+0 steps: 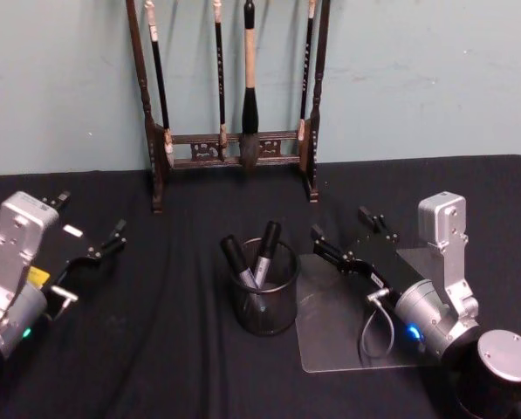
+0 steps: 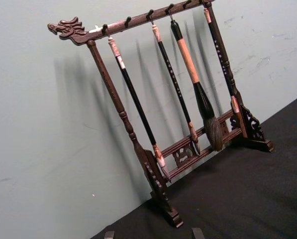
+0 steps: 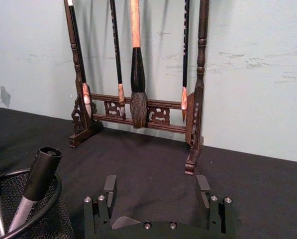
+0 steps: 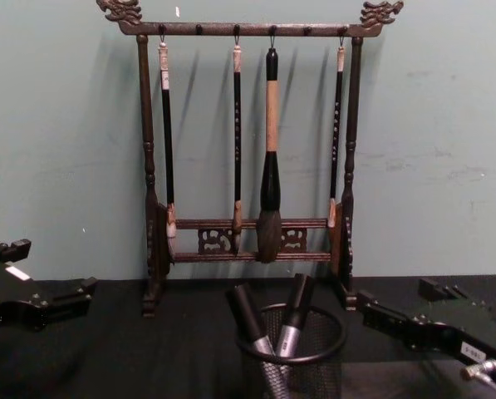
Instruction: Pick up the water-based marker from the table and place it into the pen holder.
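Markers, two of them, stand tilted inside the pen holder. Right gripper hangs open just right of the holder, empty; left gripper open too, well left.

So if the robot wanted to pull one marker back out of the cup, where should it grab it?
Probably by the black cap end of the marker, coming straight down from above. Both markers lean inside the pen holder with only their top ends sticking up past the rim; the mesh wall blocks a side grab only below the rim. The open right gripper sits nearest.
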Controlling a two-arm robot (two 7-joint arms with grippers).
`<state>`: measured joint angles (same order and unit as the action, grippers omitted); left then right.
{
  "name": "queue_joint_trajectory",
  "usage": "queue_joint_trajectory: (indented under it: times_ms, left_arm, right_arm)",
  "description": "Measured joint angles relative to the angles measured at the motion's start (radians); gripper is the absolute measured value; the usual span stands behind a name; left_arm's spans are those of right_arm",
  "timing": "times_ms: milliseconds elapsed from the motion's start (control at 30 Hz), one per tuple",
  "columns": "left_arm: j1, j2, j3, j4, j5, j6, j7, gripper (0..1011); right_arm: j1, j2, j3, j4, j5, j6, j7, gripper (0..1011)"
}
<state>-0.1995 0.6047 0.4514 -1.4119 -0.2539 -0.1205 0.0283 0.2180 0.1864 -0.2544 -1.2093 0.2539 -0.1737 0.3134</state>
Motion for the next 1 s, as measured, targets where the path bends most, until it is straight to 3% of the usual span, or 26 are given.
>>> queue_joint_trajectory:
  times_ms: [1000]
  left_arm:
    - [0.000,0.000,0.000,0.000,0.000,0.000,0.000,1009]
  right_arm:
    - [0.000,0.000,0.000,0.000,0.000,0.000,0.000,1002]
